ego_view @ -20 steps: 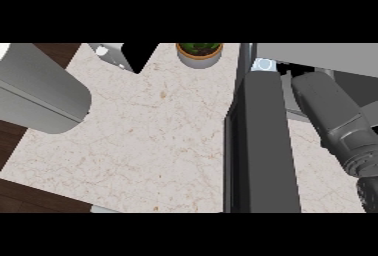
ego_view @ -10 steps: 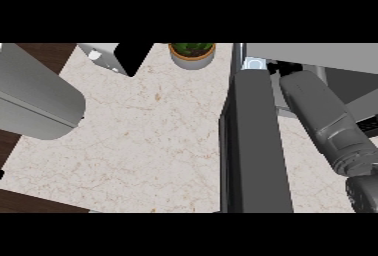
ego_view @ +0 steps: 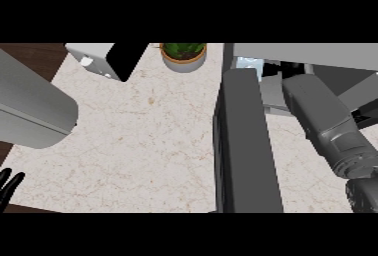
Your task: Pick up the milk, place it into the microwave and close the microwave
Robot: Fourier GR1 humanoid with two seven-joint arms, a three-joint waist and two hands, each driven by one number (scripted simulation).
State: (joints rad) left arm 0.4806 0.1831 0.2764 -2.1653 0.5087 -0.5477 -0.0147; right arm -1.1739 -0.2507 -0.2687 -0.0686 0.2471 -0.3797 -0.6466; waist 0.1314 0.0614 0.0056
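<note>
The microwave stands at the upper right, and its dark grey door swings out over the counter. A pale bluish-white thing that may be the milk shows just inside the opening, above the door's top edge. My right forearm runs from the lower right up into that opening. Its hand is hidden in the dark interior, so I cannot see whether it holds anything. The straight black fingers of my left hand show at the lower left edge, below a grey cylinder on the counter.
A potted plant stands at the counter's back edge, left of the microwave. A white appliance with a black face sits at the back left. The marbled counter top lies between the grey cylinder and the door.
My right forearm has shifted slightly right in the microwave's opening. The whole view has drifted a little, and my left hand's fingers have come into sight at the lower left.
</note>
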